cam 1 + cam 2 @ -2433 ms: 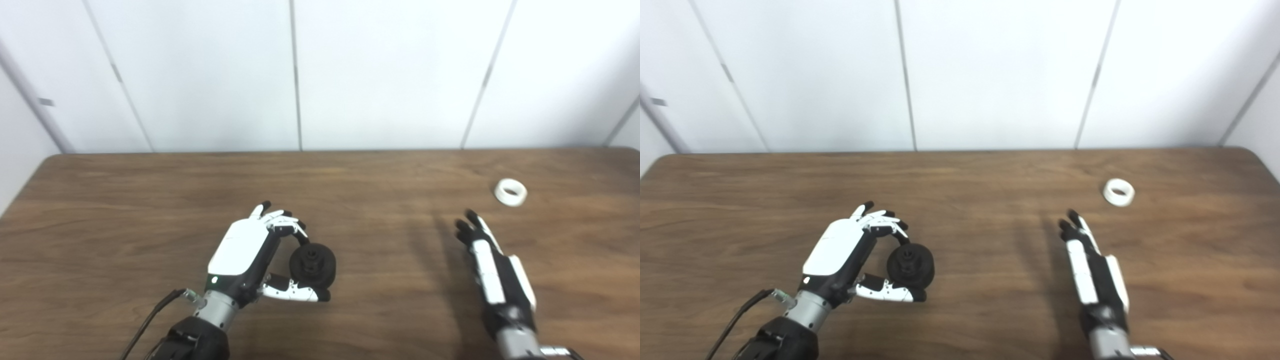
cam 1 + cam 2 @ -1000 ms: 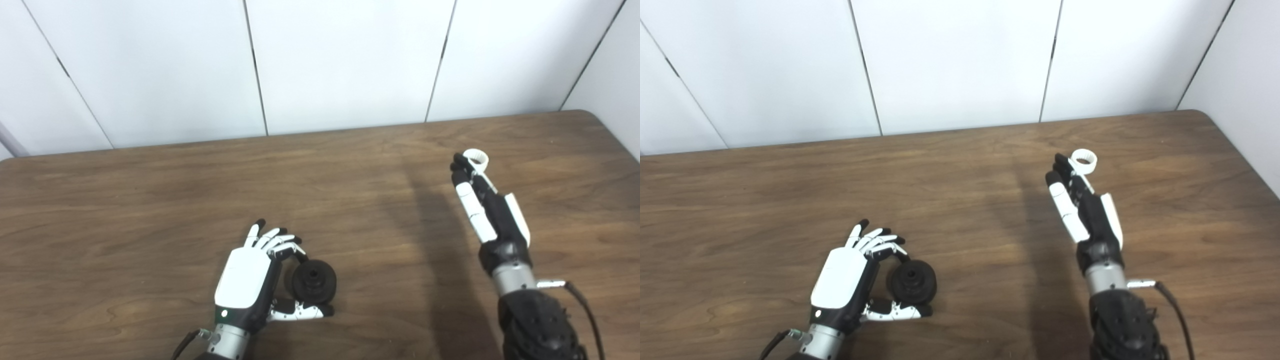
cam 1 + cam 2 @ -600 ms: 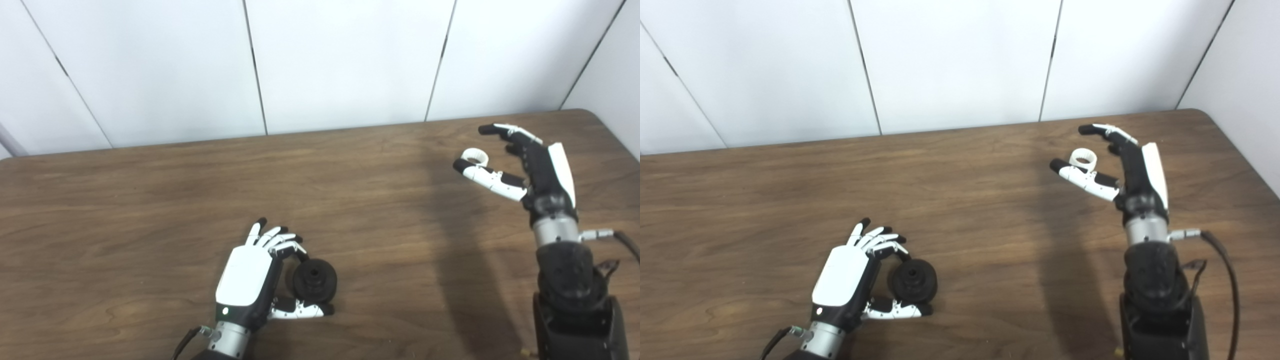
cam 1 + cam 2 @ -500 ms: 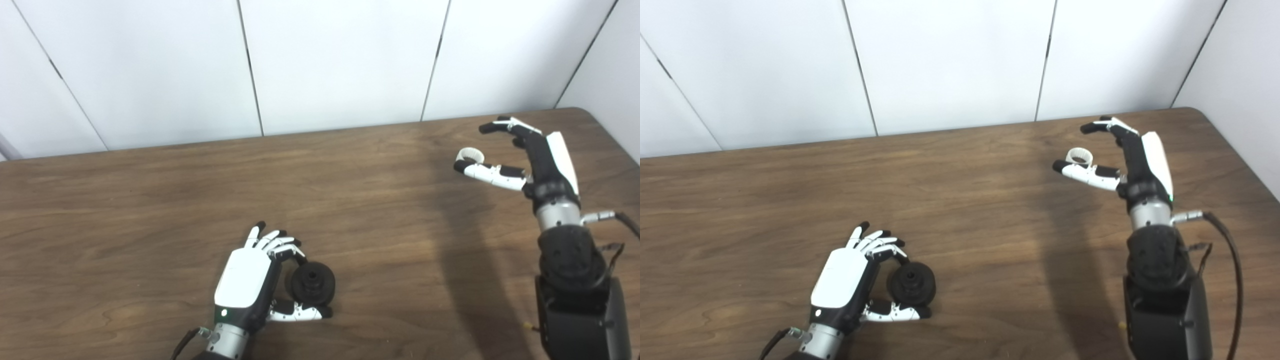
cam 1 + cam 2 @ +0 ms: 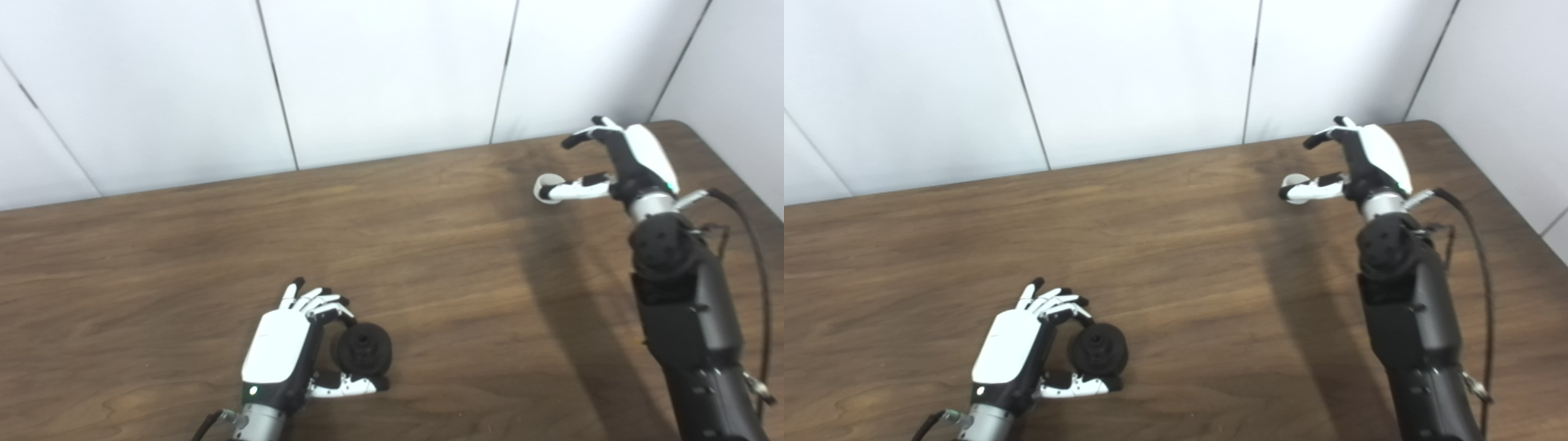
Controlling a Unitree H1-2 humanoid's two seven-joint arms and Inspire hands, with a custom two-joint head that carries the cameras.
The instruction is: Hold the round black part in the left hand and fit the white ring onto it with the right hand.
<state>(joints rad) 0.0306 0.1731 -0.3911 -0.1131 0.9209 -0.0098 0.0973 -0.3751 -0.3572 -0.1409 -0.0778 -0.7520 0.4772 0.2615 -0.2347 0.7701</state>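
Two hands are at work on the tabletop (image 5: 153, 245). Left eye view: the left hand (image 5: 278, 355), near the front edge, grips the black part (image 5: 364, 349) between fingers and thumb, its hub facing up and to the right. The right hand (image 5: 618, 165) is near the far right corner, fingers spread and arched; the ring (image 5: 545, 187) shows at the tip of its thumb, which partly covers it, and the other fingers stand apart above it. No closed grasp on the ring is visible; whether the thumb touches it cannot be told. Right eye view: the same layout, with the left hand (image 5: 1013, 355) clamped on the part (image 5: 1099, 350) and the right hand (image 5: 1363, 162) unclenched around the ring (image 5: 1294, 182), which appears to lie on the wood between thumb and fingers. Judgement: the step in hand is pinching the ring. It should be taken by its outer wall from opposite sides, leaving the bore clear, and pinched squarely so that it does not skid toward the far edge. The left hand should keep the hub exposed and steady, since ring and part are well apart and a long carry follows.
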